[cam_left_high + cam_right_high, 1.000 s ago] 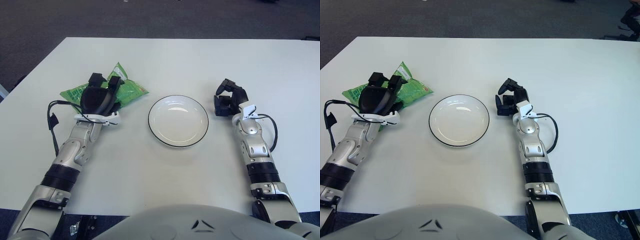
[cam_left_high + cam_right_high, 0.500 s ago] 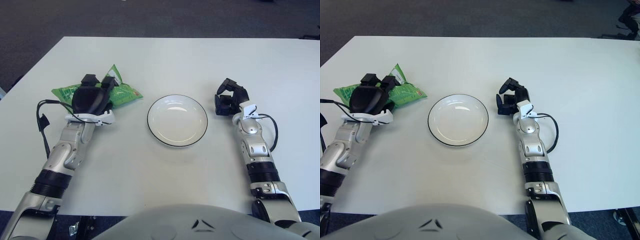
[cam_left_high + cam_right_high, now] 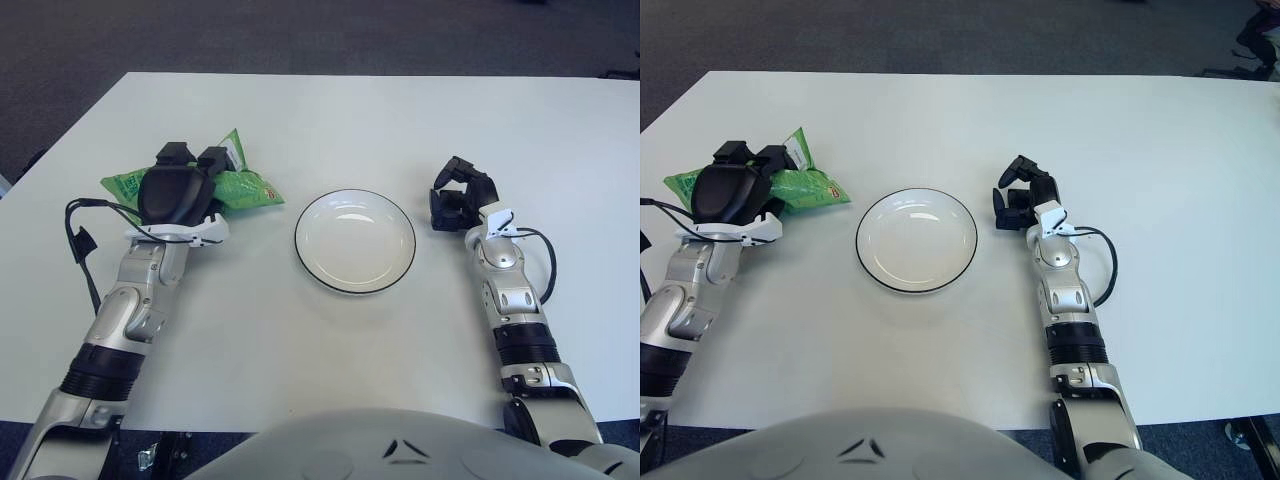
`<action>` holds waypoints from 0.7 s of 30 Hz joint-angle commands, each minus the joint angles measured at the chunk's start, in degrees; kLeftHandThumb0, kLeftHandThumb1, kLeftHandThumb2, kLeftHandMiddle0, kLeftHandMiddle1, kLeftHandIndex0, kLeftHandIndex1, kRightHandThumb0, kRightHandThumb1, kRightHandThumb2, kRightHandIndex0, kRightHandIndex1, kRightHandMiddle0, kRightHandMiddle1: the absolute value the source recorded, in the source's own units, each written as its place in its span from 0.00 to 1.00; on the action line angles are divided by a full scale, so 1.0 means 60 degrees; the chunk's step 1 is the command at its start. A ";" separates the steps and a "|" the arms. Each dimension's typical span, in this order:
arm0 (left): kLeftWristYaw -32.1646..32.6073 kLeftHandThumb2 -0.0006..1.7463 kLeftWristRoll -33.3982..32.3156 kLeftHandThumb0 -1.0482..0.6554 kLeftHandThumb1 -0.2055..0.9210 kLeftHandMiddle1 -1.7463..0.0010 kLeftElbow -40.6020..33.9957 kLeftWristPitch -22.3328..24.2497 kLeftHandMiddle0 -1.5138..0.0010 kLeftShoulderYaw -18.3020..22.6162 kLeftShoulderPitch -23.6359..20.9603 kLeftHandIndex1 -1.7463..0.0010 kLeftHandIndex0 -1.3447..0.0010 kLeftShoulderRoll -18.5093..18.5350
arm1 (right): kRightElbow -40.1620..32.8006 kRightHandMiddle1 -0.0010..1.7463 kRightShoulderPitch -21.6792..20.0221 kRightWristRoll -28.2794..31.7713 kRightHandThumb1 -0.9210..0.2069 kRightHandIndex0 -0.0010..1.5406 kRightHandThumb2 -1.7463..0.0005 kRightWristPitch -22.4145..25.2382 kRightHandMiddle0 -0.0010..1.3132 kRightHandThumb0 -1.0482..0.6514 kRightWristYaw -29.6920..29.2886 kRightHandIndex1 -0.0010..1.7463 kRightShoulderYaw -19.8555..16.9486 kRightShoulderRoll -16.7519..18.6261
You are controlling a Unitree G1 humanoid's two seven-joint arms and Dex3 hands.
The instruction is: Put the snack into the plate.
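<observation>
The left robot hand [image 3: 178, 190] is clamped on the green snack [image 3: 240, 187], now drawn slightly away from the plate [image 3: 355, 241] toward nine o'clock; transfer is still pending. The right robot hand [image 3: 455, 197], fingers curled and holding nothing, idles at the plate's three o'clock on the surface [image 3: 330, 120].

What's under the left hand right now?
The green snack bag, sticking out to both sides of the left hand. The hand covers the bag's middle, so the grip is hidden. The plate holds nothing.
</observation>
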 commanded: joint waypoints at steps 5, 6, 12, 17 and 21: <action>0.0907 0.92 -0.0239 0.95 0.26 0.00 0.0004 -0.1135 0.47 0.0199 -0.0495 0.00 0.20 0.0038 | 0.0789 1.00 0.0689 -0.0089 0.63 0.86 0.17 0.0442 0.54 0.31 0.0053 1.00 0.0040 0.0087; 0.0974 0.92 -0.0254 0.95 0.26 0.00 -0.0059 -0.1284 0.47 0.0207 -0.0570 0.00 0.21 0.0045 | 0.0793 1.00 0.0686 -0.0100 0.63 0.86 0.17 0.0449 0.54 0.31 0.0047 1.00 0.0045 0.0086; 0.1148 0.91 -0.0080 0.95 0.26 0.00 -0.0220 -0.1690 0.47 0.0179 -0.0854 0.00 0.22 0.0000 | 0.0858 1.00 0.0665 -0.0104 0.63 0.86 0.17 0.0407 0.54 0.31 0.0053 1.00 0.0052 0.0081; 0.1013 0.91 0.0054 0.95 0.26 0.00 -0.0573 -0.1838 0.47 0.0073 -0.1067 0.00 0.22 -0.0117 | 0.0876 1.00 0.0653 -0.0097 0.63 0.86 0.17 0.0387 0.54 0.31 0.0073 1.00 0.0060 0.0078; 0.0821 0.91 0.0272 0.95 0.26 0.00 -0.0966 -0.1854 0.47 -0.0119 -0.1216 0.00 0.22 -0.0282 | 0.0925 1.00 0.0625 -0.0105 0.63 0.86 0.17 0.0404 0.54 0.31 0.0072 1.00 0.0061 0.0071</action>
